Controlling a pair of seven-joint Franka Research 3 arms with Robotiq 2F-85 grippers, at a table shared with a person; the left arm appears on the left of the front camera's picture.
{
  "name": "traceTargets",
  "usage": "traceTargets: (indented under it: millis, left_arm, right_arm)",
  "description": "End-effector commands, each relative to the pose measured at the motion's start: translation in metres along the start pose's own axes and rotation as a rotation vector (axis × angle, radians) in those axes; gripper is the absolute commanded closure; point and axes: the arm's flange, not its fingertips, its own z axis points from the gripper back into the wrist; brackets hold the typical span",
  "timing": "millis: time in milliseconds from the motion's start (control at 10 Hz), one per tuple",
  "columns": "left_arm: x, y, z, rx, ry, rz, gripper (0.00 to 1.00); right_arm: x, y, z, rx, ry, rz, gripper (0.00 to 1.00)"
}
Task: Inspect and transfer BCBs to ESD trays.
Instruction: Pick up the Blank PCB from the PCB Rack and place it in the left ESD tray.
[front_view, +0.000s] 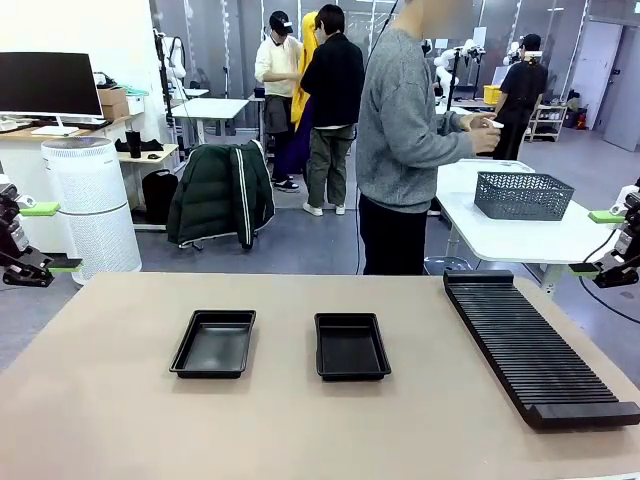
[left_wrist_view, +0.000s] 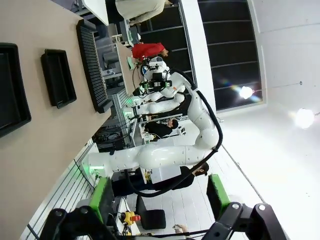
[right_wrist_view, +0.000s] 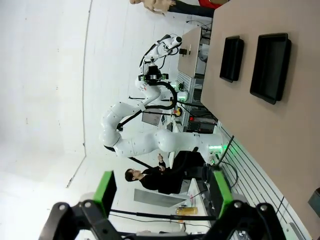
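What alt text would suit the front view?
A left tray and a right tray, both black and empty, lie side by side on a tan table, a long ribbed rack to their right. A person in grey stands beyond, facing a mesh basket. The left claw and right claw hang open at the picture's edges.

left arm (right_wrist_view: 150, 142): white, rounded | right arm (left_wrist_view: 160, 156): white, black cable (left_wrist_view: 218, 134) | left claw (left_wrist_view: 159, 189), right claw (right_wrist_view: 163, 189): black, green pads (left_wrist_view: 102, 200)

no readable text, no labels, no brands, no numbers, no signs anywhere
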Motion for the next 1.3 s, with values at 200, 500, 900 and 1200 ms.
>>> traceTargets:
  millis: [200,500,900,1200]
  left_arm:
    - [-0.0097,0.0031,0.0018,0.013,-0.019,-0.022,0.0]
    - [-0.0108,0.0031,0.0023,0.019,-0.027,-0.022,0.0]
    - [-0.0108,0.0056,0.004,0.021,-0.025,-0.02,0.0]
    - [-0.0102,0.0044,0.0044,0.023,-0.024,-0.024,0.0]
  right_arm:
    - [-0.0022,-0.001,0.0029,0.004,-0.038,-0.007,0.0]
    - [-0.0035,-0.001,0.0052,-0.031,-0.083,-0.057,0.0]
    - [-0.004,-0.0001,0.0056,-0.037,-0.115,-0.077,0.0]
    - [-0.0027,-0.0021,0.0075,-0.024,-0.126,-0.091,0.0]
